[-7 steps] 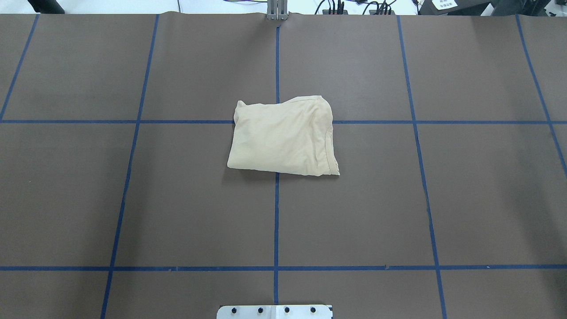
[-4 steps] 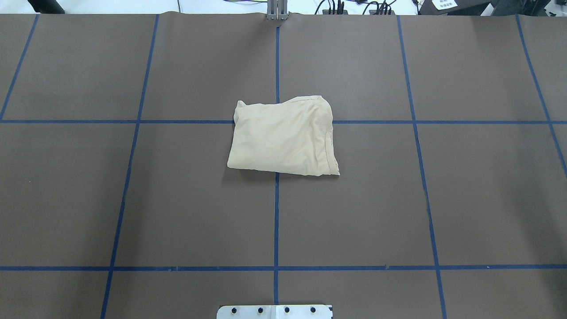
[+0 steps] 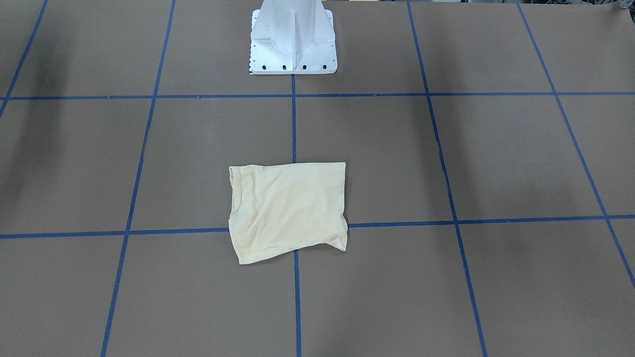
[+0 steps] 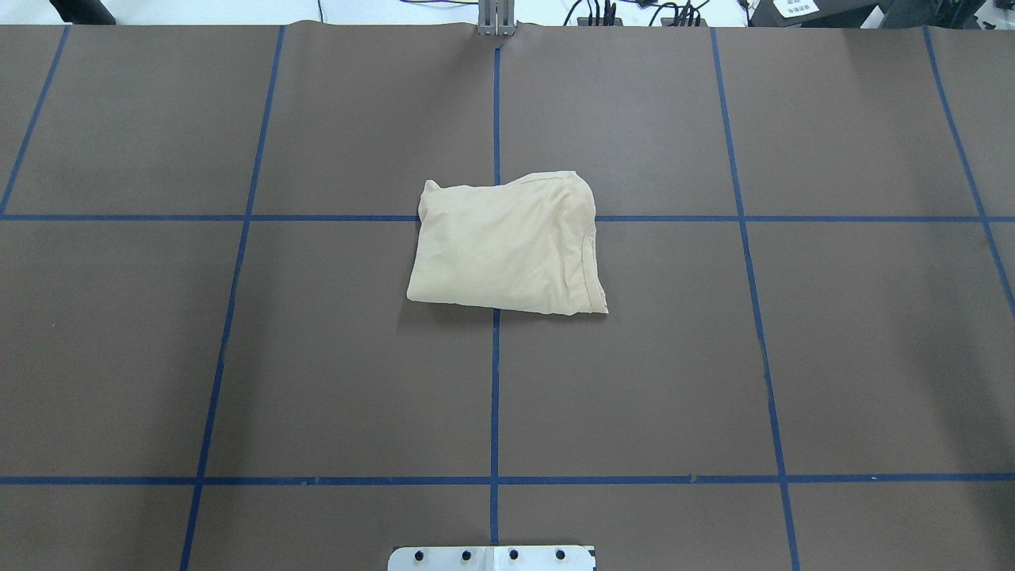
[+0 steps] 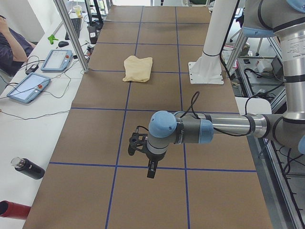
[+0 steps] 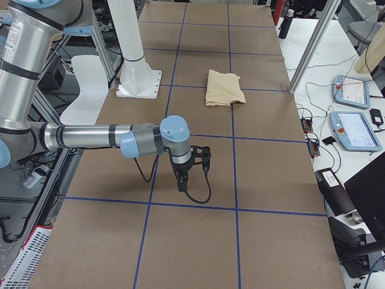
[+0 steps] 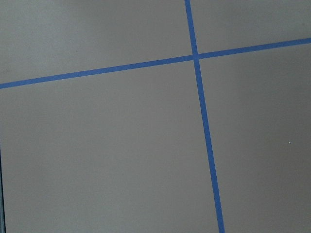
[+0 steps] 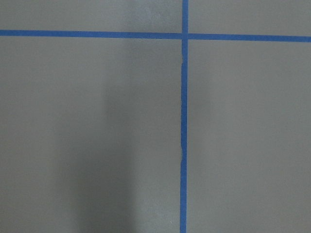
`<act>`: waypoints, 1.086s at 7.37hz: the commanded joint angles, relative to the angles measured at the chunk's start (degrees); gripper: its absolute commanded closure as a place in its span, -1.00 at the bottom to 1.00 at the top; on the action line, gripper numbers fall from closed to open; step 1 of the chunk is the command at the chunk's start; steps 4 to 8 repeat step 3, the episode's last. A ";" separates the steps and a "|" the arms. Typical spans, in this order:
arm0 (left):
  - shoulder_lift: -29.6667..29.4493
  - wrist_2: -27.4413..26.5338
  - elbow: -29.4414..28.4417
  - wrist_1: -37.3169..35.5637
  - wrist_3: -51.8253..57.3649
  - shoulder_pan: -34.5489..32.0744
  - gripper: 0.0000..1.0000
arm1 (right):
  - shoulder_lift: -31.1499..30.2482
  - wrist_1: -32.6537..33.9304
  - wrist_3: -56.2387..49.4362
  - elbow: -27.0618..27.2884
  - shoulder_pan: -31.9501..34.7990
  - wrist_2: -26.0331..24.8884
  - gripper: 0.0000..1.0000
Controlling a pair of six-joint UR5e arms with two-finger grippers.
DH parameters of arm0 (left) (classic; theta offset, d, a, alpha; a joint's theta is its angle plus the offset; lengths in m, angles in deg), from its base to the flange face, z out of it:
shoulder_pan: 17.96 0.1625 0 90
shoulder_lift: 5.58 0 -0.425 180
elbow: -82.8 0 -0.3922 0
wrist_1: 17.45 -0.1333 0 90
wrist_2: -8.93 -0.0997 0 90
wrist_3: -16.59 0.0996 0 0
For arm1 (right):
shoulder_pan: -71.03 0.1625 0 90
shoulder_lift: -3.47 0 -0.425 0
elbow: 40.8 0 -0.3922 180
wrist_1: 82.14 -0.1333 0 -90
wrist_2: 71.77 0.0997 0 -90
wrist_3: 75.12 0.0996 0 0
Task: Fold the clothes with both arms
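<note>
The T-shirt [image 4: 507,247] was recorded lying in a compact, roughly rectangular bundle at the middle of the brown table cover [image 4: 793,357], over a crossing of the blue tape lines [image 4: 495,396]; the same bundle was seen in the front-facing view [image 3: 288,210], with a hemmed edge along one short side. No print or neck label was visible on the upward face. The folding was judged to be essentially done: several layers appeared stacked, no sleeve was left trailing, and only slight unevenness was noted at one far corner. What might remain, if anything, was judged to be a tidying of that corner. The left gripper [image 5: 141,155] was seen only in the left side view, held above the table at the near end and well apart from the shirt, which lay far beyond it toward the white pedestal base [image 5: 206,71]. The right gripper [image 6: 187,167] was seen only in the right side view, likewise raised and well short of the shirt [image 6: 224,88]. Whether either pair of fingers was spread or pressed together could not be told; nothing was seen held. Both wrist cameras showed only bare cover and tape. No containers were observed on the table.
</note>
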 commanded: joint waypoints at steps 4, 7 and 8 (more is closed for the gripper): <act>-0.10 -0.02 0.37 0.03 0.09 0.00 -1.00 | -0.07 0.04 -0.33 -0.03 0.00 0.00 -1.00; -0.10 -0.02 0.37 0.03 0.09 0.00 -1.00 | -0.07 0.04 -0.33 -0.03 0.00 0.00 -1.00; -0.10 -0.02 0.37 0.03 0.09 0.00 -1.00 | -0.07 0.04 -0.33 -0.03 0.00 0.00 -1.00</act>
